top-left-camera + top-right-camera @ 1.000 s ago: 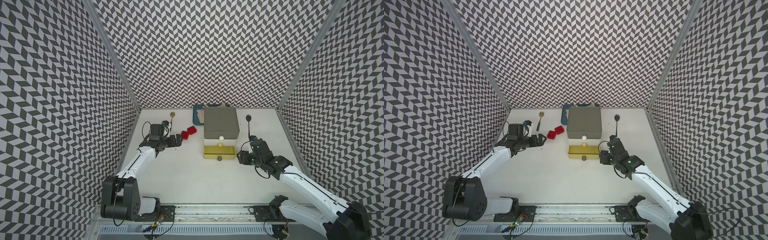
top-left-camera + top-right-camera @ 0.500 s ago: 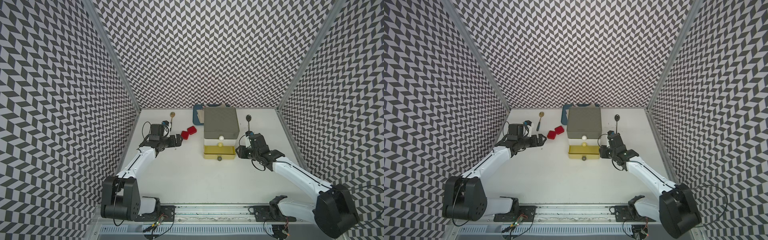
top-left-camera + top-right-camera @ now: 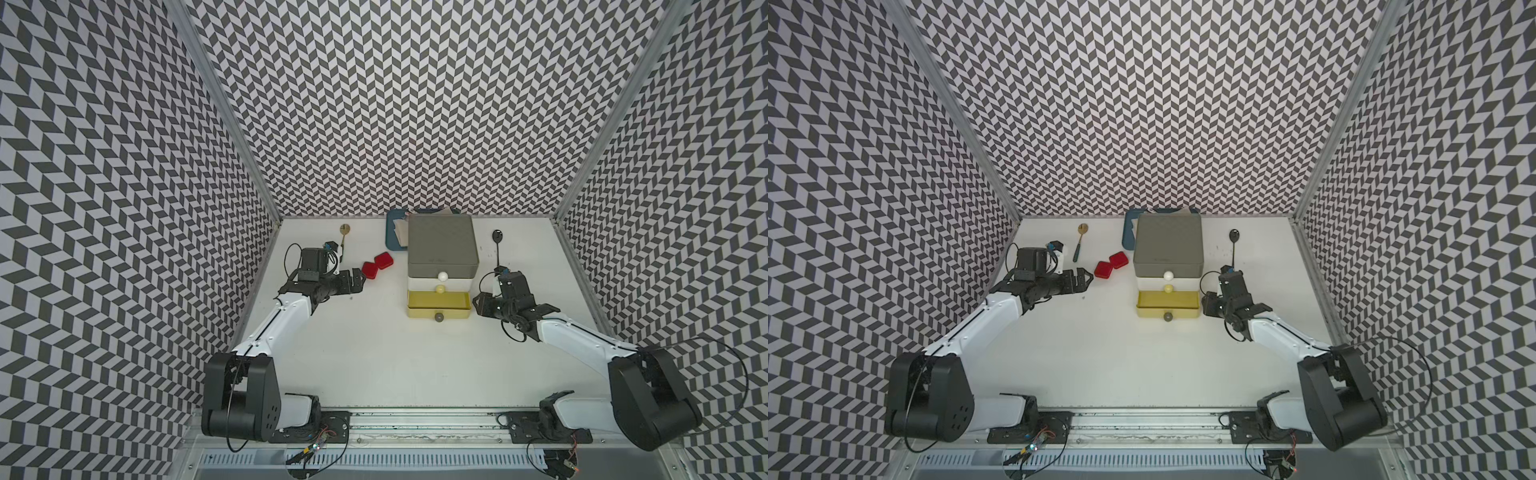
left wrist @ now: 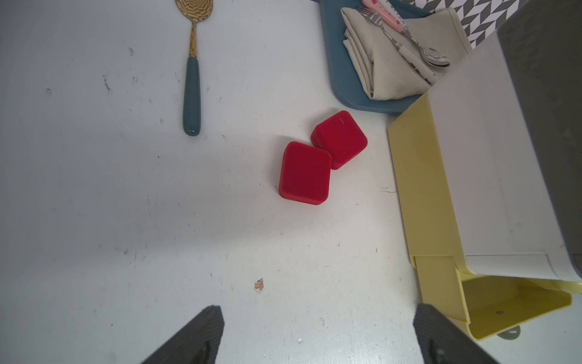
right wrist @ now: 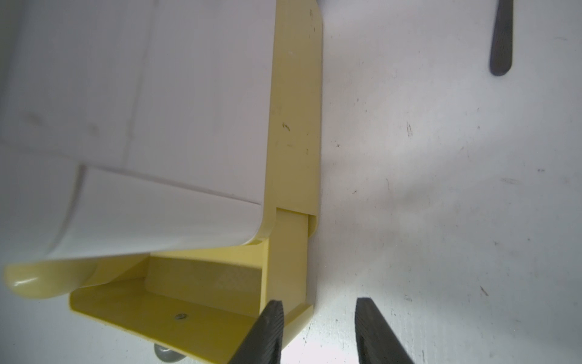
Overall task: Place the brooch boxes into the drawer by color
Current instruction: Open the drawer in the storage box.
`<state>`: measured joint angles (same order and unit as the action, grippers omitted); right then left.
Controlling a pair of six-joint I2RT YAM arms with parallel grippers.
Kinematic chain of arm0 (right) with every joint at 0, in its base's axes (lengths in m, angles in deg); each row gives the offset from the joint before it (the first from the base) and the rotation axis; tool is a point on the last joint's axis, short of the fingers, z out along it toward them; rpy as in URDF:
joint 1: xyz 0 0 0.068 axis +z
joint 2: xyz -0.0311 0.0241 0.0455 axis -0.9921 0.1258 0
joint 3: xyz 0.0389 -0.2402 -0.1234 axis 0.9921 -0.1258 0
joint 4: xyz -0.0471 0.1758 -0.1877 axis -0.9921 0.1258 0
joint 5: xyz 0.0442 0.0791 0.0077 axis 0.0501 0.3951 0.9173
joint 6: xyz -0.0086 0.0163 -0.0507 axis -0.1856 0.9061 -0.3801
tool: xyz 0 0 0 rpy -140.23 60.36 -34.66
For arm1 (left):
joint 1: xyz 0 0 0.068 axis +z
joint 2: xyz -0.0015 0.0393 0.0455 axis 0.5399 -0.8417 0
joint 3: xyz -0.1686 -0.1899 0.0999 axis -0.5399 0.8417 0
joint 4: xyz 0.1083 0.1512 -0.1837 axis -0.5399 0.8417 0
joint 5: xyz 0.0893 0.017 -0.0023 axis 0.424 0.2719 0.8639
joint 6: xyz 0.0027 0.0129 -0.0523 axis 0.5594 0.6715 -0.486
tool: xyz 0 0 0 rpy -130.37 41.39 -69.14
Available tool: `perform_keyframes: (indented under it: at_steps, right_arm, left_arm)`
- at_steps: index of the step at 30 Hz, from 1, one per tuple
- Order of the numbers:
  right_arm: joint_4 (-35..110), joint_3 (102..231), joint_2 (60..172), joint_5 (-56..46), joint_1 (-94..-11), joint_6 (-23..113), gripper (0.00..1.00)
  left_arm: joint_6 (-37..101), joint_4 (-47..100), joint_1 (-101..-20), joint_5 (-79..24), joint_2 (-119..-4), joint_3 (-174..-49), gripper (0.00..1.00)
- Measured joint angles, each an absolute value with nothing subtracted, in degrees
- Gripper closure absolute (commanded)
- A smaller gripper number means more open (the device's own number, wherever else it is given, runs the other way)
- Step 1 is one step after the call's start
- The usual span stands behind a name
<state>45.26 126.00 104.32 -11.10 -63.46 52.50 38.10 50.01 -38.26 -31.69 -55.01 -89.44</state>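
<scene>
Low, both arms point(image 3: 286, 311) reach in: left fingers point(image 4: 195, 340) spread near red boxes point(image 4: 305, 172), right fingers point(image 5: 267, 334) parted beside drawer point(image 5: 189, 302).

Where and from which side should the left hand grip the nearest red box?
From above, across two opposite side walls: the nearest red box lies flat on the table, top exposed. Keep the left hand off the corner touching the other red box.

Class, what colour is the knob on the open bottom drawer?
Dark grey knob, clearest in a top view.
</scene>
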Motion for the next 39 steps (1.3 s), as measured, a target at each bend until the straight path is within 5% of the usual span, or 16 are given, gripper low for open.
perform_keyframes:
  at_steps: [39]
  right_arm:
    - [40.5, 124.3, 106.8, 0.5, -63.1, 52.9, 0.59]
  left_arm:
    - [38.2, 50.0, -38.3, -31.4, -55.0, -89.4, 0.0]
